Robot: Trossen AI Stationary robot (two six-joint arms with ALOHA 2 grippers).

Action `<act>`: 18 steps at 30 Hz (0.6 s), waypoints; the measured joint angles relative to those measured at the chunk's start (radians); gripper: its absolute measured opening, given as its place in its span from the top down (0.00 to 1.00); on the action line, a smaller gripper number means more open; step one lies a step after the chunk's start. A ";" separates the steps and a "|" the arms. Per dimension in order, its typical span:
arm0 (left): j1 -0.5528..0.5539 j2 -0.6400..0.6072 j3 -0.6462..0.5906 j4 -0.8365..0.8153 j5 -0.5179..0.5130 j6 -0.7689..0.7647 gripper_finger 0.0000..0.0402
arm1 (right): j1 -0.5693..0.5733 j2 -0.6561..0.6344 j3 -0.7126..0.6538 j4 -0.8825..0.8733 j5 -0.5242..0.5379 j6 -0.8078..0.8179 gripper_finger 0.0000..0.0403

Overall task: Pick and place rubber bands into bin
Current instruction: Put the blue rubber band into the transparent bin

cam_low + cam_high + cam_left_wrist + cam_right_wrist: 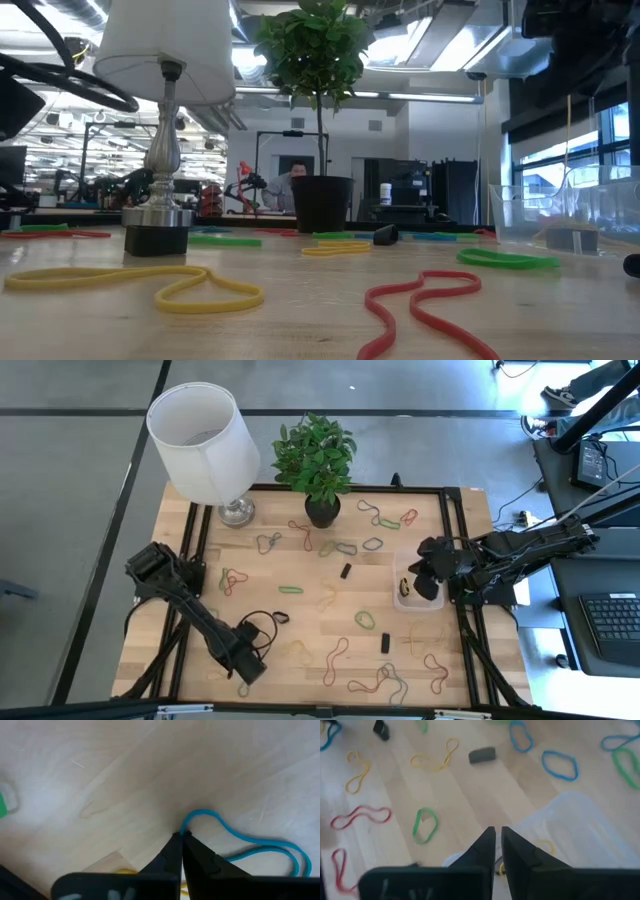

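Several rubber bands in red, green, yellow and blue lie scattered on the wooden table (300, 620). My left gripper (181, 836) stands at the table's near left (252, 670), pointing down, shut on a blue rubber band (250, 842). The bin (418, 603), a clear shallow tray, rests on the table at the right, with a yellow band (545, 845) inside it. My right gripper (498, 832) hangs shut above the bin (428, 582), with a yellow band between its fingers. My left gripper pinches the bent end of the blue band's loop (186, 826) between its two fingertips. The fingers come from above, pointing down. The rest of the band trails away slack and lies flat on the table (280, 850).
A white-shaded lamp (205, 440) and a potted plant (318, 460) stand at the far edge. Three small black blocks (346, 571) (385, 643) lie among the bands. A black frame (455, 560) borders the table.
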 joint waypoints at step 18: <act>0.137 -0.164 0.323 -0.279 -0.426 0.319 0.99 | 0.000 0.139 0.000 0.395 0.022 -0.215 0.88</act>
